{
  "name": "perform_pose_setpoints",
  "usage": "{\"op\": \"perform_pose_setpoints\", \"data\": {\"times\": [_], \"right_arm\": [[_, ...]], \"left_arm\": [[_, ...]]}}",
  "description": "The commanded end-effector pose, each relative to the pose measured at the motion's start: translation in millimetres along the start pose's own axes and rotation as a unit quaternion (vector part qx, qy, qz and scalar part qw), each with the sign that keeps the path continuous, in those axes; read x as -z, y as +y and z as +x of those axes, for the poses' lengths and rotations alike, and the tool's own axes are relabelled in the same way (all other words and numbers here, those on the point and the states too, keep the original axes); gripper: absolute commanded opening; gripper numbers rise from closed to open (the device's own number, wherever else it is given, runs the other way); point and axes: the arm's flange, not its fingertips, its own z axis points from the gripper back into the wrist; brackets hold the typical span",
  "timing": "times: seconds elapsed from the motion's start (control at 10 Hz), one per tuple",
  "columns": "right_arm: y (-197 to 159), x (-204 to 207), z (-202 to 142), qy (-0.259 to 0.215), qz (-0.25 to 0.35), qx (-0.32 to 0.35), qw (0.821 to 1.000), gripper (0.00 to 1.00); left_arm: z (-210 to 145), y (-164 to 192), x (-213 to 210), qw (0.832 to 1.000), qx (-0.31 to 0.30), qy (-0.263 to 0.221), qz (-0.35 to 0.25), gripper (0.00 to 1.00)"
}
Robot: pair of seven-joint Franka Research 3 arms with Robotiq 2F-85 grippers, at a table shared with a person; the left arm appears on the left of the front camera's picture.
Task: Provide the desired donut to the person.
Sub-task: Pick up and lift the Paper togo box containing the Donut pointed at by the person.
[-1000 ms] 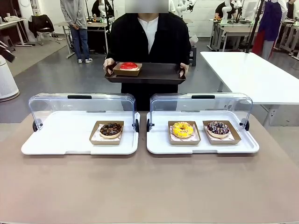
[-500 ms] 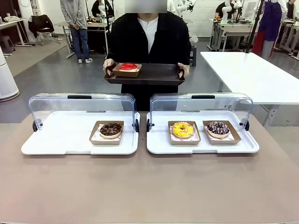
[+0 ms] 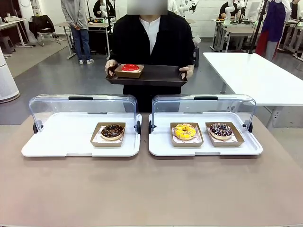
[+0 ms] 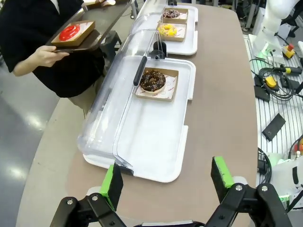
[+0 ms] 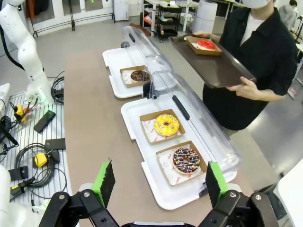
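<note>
Red donut [image 3: 130, 67]: it sits in a brown card holder at the left end of the dark tray [image 3: 161, 75]. The person [image 3: 151, 42] holds this tray level in both hands at the far side of the desk [image 3: 151, 189].

My left claw [image 4: 167, 178] is released, with the jaws spread wide and nothing between the green pads. My right claw [image 5: 159, 182] is in the same condition, released and empty. They hang at opposite ends of the desk.

Two white trays rest on the desk, each with a clear lid raised at its far edge.
- Left white tray [image 3: 61, 137]: one chocolate donut [image 3: 112, 131].
- Right white tray [image 3: 203, 149]: one yellow donut [image 3: 185, 131], with one sprinkled donut [image 3: 221, 129] beside it.
</note>
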Motion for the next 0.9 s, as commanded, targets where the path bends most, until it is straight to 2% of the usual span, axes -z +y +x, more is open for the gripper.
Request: {"op": "perform_pose_setpoints", "data": {"times": [0.0, 0.8], "right_arm": [[0.0, 1.2, -0.2, -0.007, 0.001, -0.003, 1.0, 1.0], [0.0, 1.2, -0.2, -0.007, 0.001, -0.003, 1.0, 1.0]], "left_arm": [[-1.7, -0.2, -0.5, 1.0, 0.001, 0.003, 0.002, 0.97], [-1.7, -0.2, -0.5, 1.0, 0.001, 0.003, 0.002, 0.97]]}}
